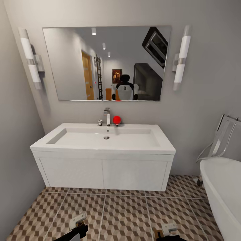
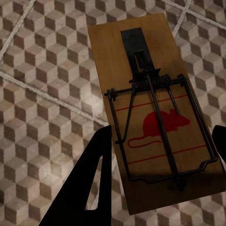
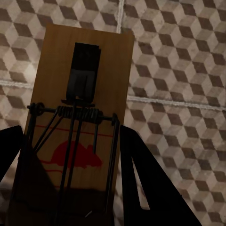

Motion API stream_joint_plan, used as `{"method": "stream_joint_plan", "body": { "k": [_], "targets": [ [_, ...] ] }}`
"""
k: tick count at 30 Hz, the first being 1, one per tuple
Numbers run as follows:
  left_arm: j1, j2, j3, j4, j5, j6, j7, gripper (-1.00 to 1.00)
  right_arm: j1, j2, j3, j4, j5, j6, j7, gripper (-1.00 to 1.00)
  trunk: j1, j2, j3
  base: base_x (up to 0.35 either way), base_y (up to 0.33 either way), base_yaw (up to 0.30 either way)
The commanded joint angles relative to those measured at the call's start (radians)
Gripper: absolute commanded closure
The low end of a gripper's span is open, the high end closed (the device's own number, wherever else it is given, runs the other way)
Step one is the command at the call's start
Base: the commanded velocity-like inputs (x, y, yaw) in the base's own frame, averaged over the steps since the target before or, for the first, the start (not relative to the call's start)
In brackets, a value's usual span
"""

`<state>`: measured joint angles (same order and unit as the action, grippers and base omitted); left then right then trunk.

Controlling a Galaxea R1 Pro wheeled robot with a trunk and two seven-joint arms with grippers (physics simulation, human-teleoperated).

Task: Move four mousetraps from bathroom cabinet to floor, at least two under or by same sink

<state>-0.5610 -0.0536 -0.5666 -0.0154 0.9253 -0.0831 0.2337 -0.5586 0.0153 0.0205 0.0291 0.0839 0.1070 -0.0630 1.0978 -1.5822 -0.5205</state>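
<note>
Wooden mousetrap (image 2: 153,117) clamped in left gripper (image 2: 160,165), another (image 3: 77,127) in right gripper (image 3: 70,160) (both over tiles); early release risks landing far from sink (image 1: 103,142).

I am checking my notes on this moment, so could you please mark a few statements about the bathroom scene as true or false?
1. Each pincer holds a mousetrap. True: the left pincer grips one mousetrap, the right pincer another mousetrap.
2. The sink is full of water. False: its basin looks dry and white.
3. A red ball sits beside the faucet. True.
4. The floor is plain white tile. False: it bears a brown and beige cube pattern.
5. A mirror hangs above the sink. True.
</note>
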Motion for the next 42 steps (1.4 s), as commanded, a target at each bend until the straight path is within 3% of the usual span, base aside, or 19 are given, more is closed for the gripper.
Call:
{"method": "stream_joint_plan", "body": {
  "k": [1, 11, 42],
  "targets": [
    [0.000, 0.000, -0.009, -0.001, 0.006, -0.002, 0.006, 1.00, -0.001, 0.000, 0.002, 0.002, 0.005, -0.002, -0.003, 1.00, 0.004, -0.008, -0.004, 0.000, 0.000, 0.000],
    [0.000, 0.000, -0.009, -0.001, 0.006, -0.004, 0.007, 1.00, -0.001, -0.001, 0.004, 0.002, 0.010, -0.043, -0.003, 1.00, 0.042, -0.078, -0.036, 0.000, 0.000, 0.000],
    [0.000, 0.000, -0.009, 0.000, 0.007, -0.006, 0.010, 1.00, -0.001, -0.002, 0.006, 0.002, 0.014, -0.047, -0.003, 1.00, 0.161, -0.295, -0.133, 0.000, 0.000, 0.000]
  ]
}}
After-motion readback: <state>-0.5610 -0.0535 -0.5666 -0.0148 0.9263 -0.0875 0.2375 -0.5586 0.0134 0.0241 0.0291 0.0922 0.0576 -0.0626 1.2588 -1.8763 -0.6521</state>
